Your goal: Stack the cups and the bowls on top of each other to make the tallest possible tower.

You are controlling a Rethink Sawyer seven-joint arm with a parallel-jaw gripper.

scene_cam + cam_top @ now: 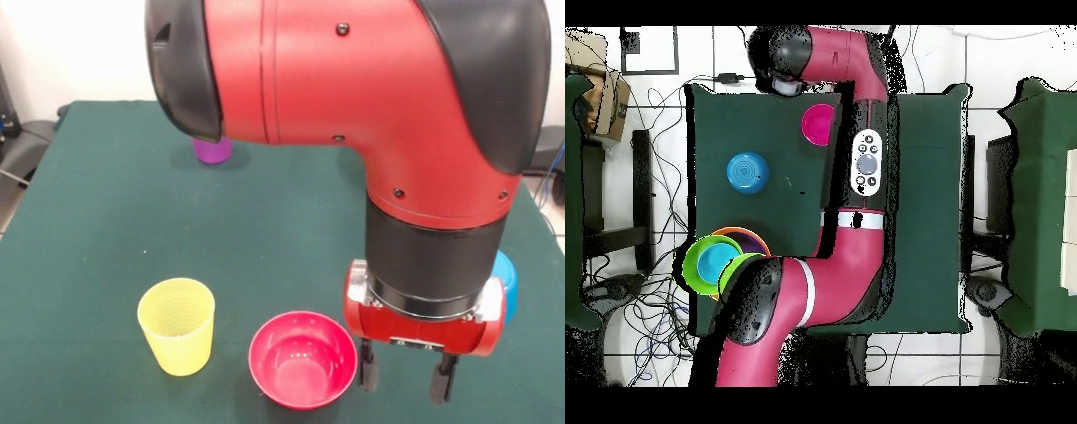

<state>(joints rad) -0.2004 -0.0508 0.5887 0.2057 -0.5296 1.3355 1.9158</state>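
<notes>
My gripper (403, 375) hangs open and empty just above the table's front edge, right of the pink-red bowl (303, 358), which sits upright. A pale yellow ribbed cup (177, 325) stands left of that bowl. The purple cup (213, 150) stands farther back, partly hidden behind the arm. A blue bowl (506, 281) peeks out behind the wrist on the right. From overhead, the pink-red bowl (819, 122) and the upturned blue bowl (748, 172) lie apart. The tower (715, 262) is a nest of orange, purple, lime green and blue bowls at the table's corner, partly under the arm. Both cups are hidden overhead.
The dark green table cloth (106, 203) covers the table. The red arm stretches across the middle of the table in the overhead view. Cables and dark furniture (1045, 200) surround the table.
</notes>
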